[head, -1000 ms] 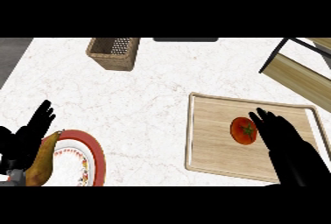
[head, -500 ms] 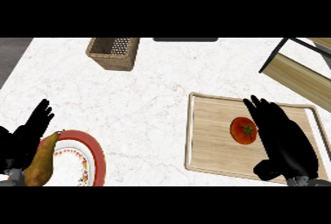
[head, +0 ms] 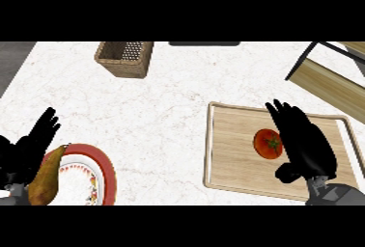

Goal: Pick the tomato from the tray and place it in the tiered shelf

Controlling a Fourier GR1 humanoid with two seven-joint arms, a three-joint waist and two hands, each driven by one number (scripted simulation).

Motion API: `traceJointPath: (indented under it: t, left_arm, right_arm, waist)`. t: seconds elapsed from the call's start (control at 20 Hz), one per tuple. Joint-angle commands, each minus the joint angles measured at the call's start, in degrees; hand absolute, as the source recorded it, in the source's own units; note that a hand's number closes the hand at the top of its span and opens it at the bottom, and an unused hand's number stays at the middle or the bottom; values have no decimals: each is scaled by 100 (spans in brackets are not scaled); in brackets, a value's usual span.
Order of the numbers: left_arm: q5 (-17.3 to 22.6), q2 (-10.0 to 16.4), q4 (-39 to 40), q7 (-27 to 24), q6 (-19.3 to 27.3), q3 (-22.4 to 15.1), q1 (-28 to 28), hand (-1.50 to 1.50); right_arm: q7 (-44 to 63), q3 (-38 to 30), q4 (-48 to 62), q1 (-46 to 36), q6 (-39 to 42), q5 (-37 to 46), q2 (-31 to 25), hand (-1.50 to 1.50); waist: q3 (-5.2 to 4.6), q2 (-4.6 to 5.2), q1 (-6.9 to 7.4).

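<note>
Tomato (head: 267, 143) lying on the tray (head: 231, 164), near its middle. Right hand (head: 305, 144) just beside it, covering its right edge, fingers straight and open, holding nothing. Shelf (head: 328, 79) well apart, at upper right. Left hand (head: 28, 152) open, resting at lower left beside the plate (head: 107, 169).

Right hand (head: 303, 140) flat, fingers straight; left hand (head: 32, 149) seemingly relaxed.

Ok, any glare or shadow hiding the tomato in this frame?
Head view: lighting is even, no glare on the counter; the tomato shows clearly on the tray; only its right edge is covered, by the right robot hand, not by shadow.
</note>
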Motion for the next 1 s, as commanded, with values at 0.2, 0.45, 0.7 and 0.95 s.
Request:
traceJointPath:
  t: [0.2, 0.45, 0.7, 0.95]
  left_arm:
    - [-195, -185, -201, 59, -160, 268, 136, 0]
    - [-133, -171, -692, 159, -336, 396, 515, 0]
    - [-312, -278, -355, 294, -213, 307, 29, 0]
    - [-431, -467, -456, 296, -167, 253, 79, 0]
  right_arm:
    - [-589, -273, 716, -99, -221, 538, 510, -150]
    - [-613, -393, 1141, -224, -258, 645, 798, -150]
    - [-1522, -622, 1891, -155, -741, 501, 603, 150]
    - [-1474, -610, 2031, -542, -638, 868, 676, 150]
  waist:
    - [0, -2, 0]
    - [0, -5, 16]
    - [3, 5, 10]
    - [1, 5, 19]
